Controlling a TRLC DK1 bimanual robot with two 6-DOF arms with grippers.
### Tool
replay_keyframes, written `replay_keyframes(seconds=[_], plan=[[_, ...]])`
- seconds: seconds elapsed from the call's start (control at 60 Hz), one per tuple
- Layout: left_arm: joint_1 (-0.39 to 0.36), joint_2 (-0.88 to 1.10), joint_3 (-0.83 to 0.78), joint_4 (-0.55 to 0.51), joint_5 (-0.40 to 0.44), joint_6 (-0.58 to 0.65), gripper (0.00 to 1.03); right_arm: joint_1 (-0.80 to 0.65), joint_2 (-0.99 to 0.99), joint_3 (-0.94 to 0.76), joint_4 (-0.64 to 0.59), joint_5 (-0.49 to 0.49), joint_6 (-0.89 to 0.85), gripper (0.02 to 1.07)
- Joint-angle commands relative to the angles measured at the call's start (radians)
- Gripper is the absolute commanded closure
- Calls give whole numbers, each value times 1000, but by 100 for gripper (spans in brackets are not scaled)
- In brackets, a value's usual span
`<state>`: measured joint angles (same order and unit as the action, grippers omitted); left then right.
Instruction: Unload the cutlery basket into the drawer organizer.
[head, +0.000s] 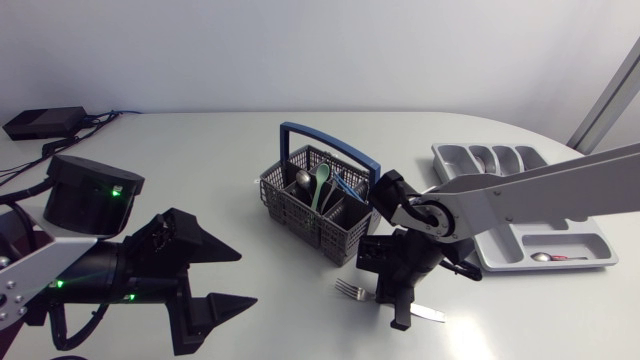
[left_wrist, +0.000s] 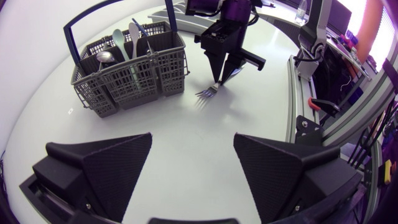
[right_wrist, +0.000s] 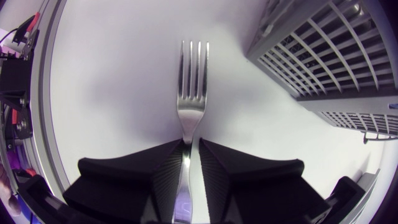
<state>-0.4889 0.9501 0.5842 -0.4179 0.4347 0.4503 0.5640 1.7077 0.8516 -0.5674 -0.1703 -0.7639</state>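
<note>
Fingers of the right gripper (right_wrist: 191, 146) are open around the handle of a fork (right_wrist: 193, 81), whose tines lie ahead of them, seemingly just touching the table. The cutlery basket (right_wrist: 336, 56) is seen beside the fingertips. The left gripper (left_wrist: 193, 140) is spread wide, nothing between its fingers.

The counter (head: 200, 170) is a broad, pale grey-white slab with a smooth, faintly glossy top, its far edge running straight before rounding off at the right corner. Light falls on it evenly and softly, so shadows are faint and blurred, though with a bright patch of glare on the bare surface. At the far left corner sits a flat black box (head: 42, 122), with dark cables (head: 30, 160) trailing along the counter's left side.
</note>
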Motion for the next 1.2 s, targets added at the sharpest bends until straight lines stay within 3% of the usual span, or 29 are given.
replay_keyframes(seconds=[0.0, 0.333, 0.667, 1.0, 1.183], plan=[[-8, 4, 3, 1, 10, 30, 10, 10, 55, 4, -35, 5, -11, 98], [-7, 3, 2, 11, 10, 31, 10, -30, -94, 9, -155, -3, -18, 100], [-4, 6, 12, 18, 9, 25, 10, -329, -260, 112, -284, -46, -2, 100], [0, 19, 26, 42, 6, 18, 10, -771, -54, 395, -279, -123, 54, 100], [0, 19, 26, 53, 6, 18, 10, -906, 105, 561, -249, -172, 104, 100]])
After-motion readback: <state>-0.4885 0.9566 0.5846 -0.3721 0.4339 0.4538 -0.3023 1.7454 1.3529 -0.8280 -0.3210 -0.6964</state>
